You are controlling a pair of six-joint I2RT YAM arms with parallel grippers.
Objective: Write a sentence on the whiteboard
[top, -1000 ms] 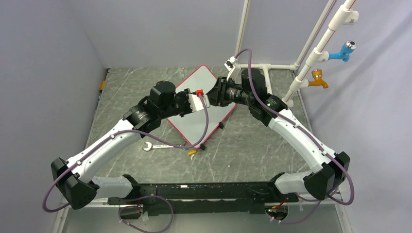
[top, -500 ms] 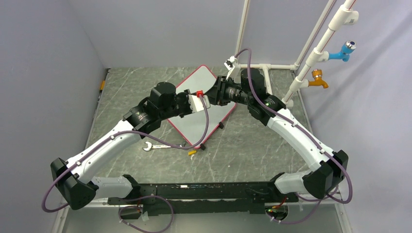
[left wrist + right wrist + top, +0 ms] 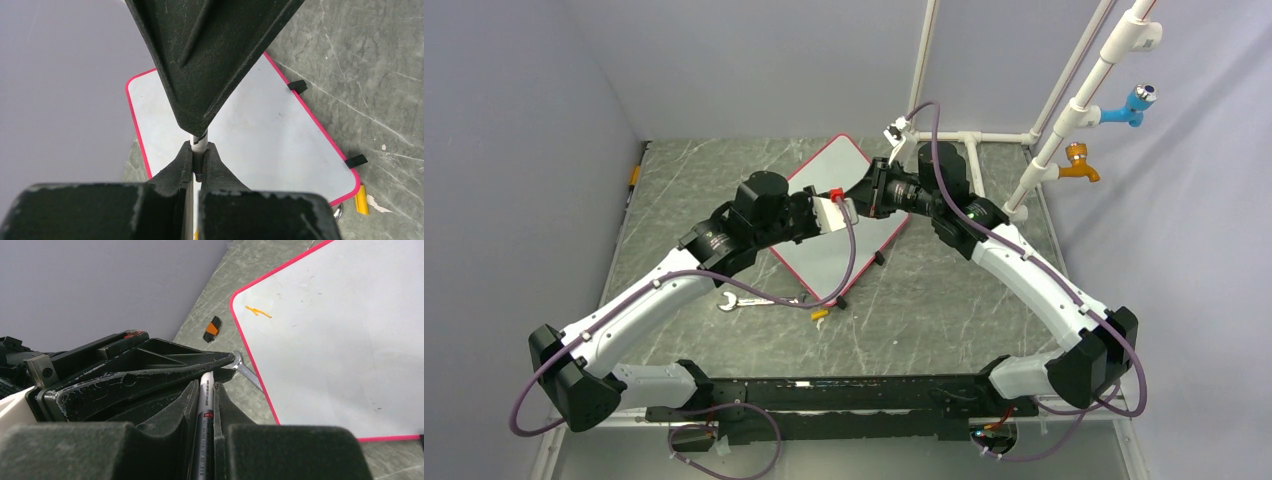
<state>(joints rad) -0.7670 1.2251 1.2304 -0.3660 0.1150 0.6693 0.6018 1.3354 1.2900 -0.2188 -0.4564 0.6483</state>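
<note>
Grey table (image 3: 944,300): above white red-rimmed whiteboard (image 3: 816,263), pinches grey marker (image 3: 204,426) with left end effector (image 3: 199,151) and right end effector (image 3: 205,389), likely to uncap.

The whiteboard (image 3: 822,262) is white with a pink-red rim, small black clips (image 3: 298,85) and one little orange scribble (image 3: 258,312). The counter (image 3: 924,290) is dark grey-green with thin pale lines like marble. The left end effector (image 3: 199,162) and right end effector (image 3: 205,390) are black. The pen (image 3: 205,401) is silver-grey with a red band. The cables (image 3: 853,240) are purple.

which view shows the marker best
Right wrist: the marker barrel, printing visible, runs between the right gripper fingers. Left wrist shows only a short stub; top view hides it behind the wrists.
</note>
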